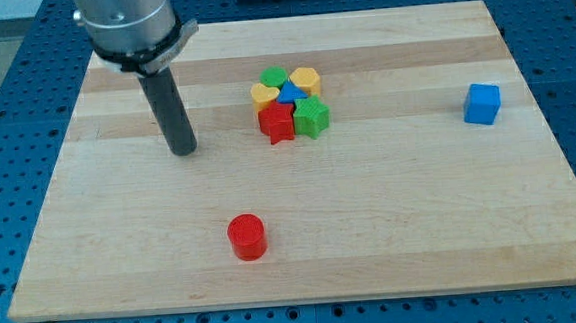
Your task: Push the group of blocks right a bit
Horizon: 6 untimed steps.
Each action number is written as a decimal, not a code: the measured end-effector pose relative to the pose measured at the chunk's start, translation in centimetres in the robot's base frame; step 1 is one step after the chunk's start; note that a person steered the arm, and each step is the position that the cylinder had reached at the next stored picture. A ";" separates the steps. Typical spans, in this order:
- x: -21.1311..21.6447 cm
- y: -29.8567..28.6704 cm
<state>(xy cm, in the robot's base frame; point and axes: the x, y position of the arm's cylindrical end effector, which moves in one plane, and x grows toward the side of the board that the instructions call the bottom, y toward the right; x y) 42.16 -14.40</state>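
**On the bench: my tip stands to the left of the cluster**

Across the wooden bench [391, 205], which fills most of the view, my rod comes down from the view's top left, and my tip [183, 151] rests on the wood well to the left of the group of blocks, touching none of them. I carry no hand, only this straight dark rod, so nothing is held.

Near the middle of the bench, toward the view's top, sits the group, packed tight. A red star-like block [278, 123] is at its lower left, touching a green block [312, 119] at the lower right. Above them lie a yellow heart-shaped block [265, 93] on the left, a yellow block [306, 79] on the right, a green block [275, 76] at the top, and a small blue block [287, 92] wedged in the centre.

Apart from the group, a blue cube [482, 104] stands alone near the view's right edge, and a red cylinder [247, 236] stands alone toward the view's bottom, below and left of the cluster.
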 end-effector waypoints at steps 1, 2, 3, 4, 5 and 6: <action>-2.4 1.2; -4.2 4.2; -4.6 8.3; -4.6 11.3; -4.0 11.6; -2.1 11.6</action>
